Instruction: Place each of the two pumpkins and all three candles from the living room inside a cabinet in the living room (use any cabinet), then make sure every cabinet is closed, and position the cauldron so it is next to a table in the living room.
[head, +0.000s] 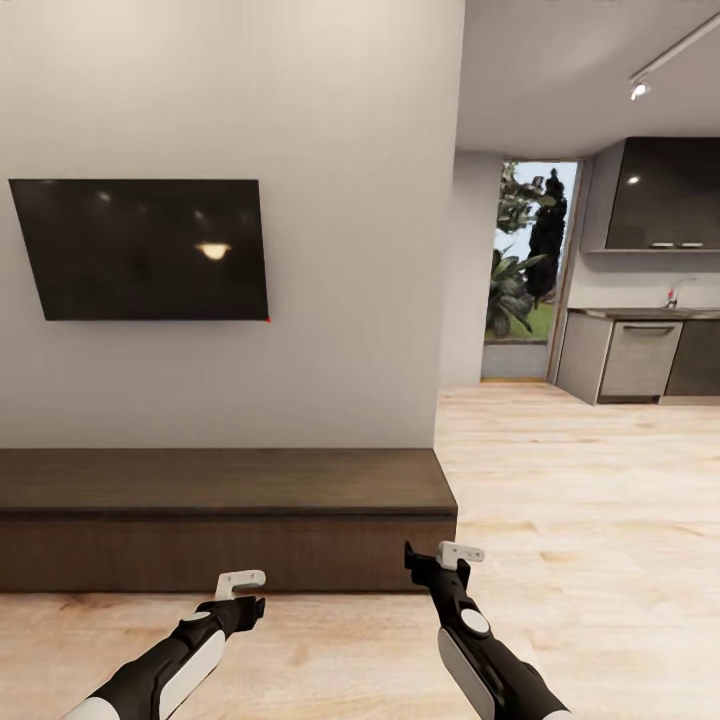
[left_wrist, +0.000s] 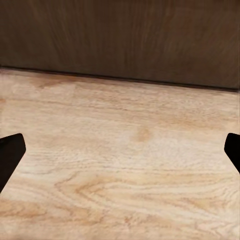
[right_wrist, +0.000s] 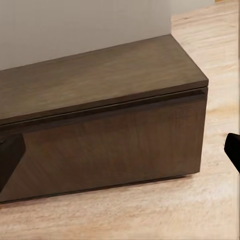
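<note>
So the biggest thing here is the plain white wall (head: 330, 120) taking up the left and middle of the head view, then the light wood floor (head: 600, 480) running from the bottom edge off toward 2 o'clock into the kitchen. Next down is the cabinet (head: 220, 515), the long low dark brown unit sitting against that wall around 9 to 6 o'clock, flat top bare, fronts all shut as far as I can see (the right wrist view shows its end corner (right_wrist: 195, 115) with the front flush under the top). Above it at about 10 o'clock hangs a black TV (head: 145, 250). Over at 2 o'clock there's the grey kitchen counter (head: 640, 315) with a dark upper unit (head: 665, 195), and a glass door (head: 530, 270) with greenery behind it. Smallest: the left gripper (head: 240, 582) at 7 o'clock and the right gripper (head: 458, 552) at 5 o'clock, both hovering over the floor just in front of the cabinet. Both have their fingers (left_wrist: 10, 152) spread wide apart, holding nothing, judging by the wrist views.
</note>
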